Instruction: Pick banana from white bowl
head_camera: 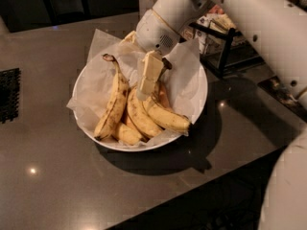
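Gaping pincer (136, 66) beside brown-speckled banana (115, 104)

The white arm (259, 18) reaches in from the upper right, its wrist (163, 25) bent downward. The hand (135, 64) hangs mid-view, fingers (149, 73) spread well apart, the nearer one pointing down.

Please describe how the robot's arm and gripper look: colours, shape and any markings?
The arm is white, with thick rounded segments, small dark dots along it and a thin yellowish ring near the wrist. The gripper, above the white bowl, is pale cream-yellow and flat-sided.
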